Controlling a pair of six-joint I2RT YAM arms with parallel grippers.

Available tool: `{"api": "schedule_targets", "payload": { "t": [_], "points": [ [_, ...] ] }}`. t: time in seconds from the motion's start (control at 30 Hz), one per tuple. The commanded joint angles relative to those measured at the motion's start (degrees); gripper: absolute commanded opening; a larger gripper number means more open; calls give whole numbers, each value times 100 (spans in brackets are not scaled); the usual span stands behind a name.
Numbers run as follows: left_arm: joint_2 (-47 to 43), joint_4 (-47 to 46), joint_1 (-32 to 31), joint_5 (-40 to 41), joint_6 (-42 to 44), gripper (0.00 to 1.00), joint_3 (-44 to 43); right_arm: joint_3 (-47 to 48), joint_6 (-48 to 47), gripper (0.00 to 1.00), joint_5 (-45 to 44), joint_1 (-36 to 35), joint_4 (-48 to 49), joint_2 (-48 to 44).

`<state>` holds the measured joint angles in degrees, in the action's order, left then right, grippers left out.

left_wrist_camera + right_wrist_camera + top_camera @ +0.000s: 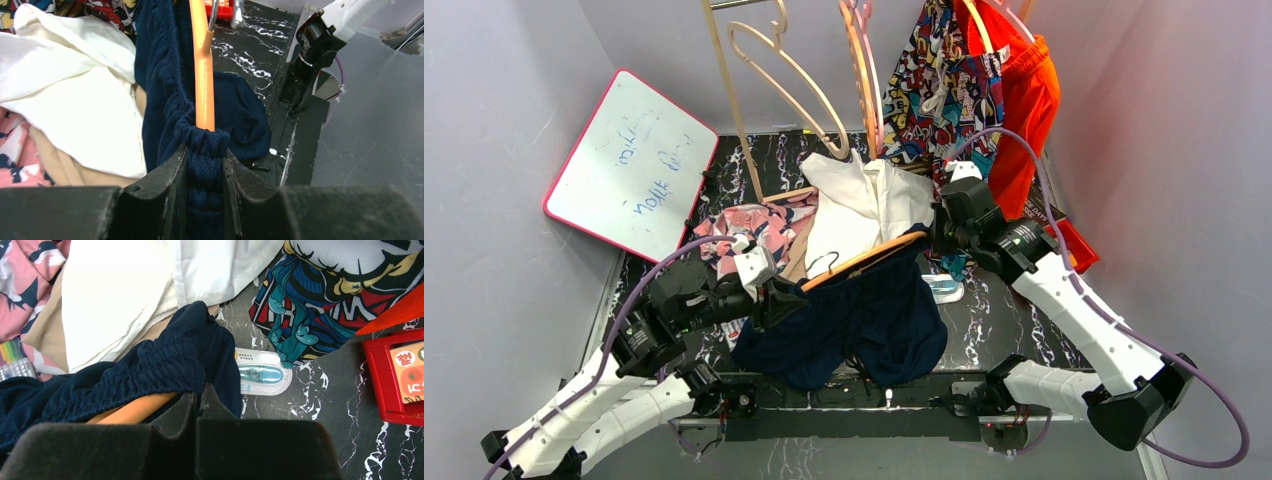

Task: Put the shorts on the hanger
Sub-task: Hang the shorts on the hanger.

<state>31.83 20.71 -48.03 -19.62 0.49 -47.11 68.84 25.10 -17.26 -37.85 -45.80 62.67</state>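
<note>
Above the black marble-patterned table (pixel 1024 315), the plain dark navy-blue fabric shorts (pixel 864 325) are hung by the gathered waistband along the thin orange-tan curved hanger (pixel 869 257), so the threading step is judged nearly done. The left hand (pixel 206 165) is clenched on the bunched waistband at one hanger tip; the right hand (pixel 200 407) is pressed shut at the other, its hold hidden. Next, the waistband is to be evened out and the load lifted clear of the crumpled white garment (pixel 854 200) and small blue blister pack (pixel 262 375) below.
</note>
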Motion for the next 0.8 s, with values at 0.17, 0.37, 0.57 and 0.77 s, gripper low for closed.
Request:
{"api": "schedule_targets", "payload": {
  "t": [0.17, 0.37, 0.57, 0.77],
  "points": [
    [402, -1391, 20, -650, -467, 0, 227, 262, -54, 0, 400, -2, 849, 307],
    [485, -1532, 16, -665, -444, 0, 361, 160, -62, 0, 748, -1, 1180, 124],
    [575, -1561, 16, -677, -432, 0, 465, -162, -121, 0, 1116, 1, 1909, -502],
    [714, -1559, 13, -647, -432, 0, 493, -204, -165, 0, 1901, 5, 2265, -707]
  ]
}}
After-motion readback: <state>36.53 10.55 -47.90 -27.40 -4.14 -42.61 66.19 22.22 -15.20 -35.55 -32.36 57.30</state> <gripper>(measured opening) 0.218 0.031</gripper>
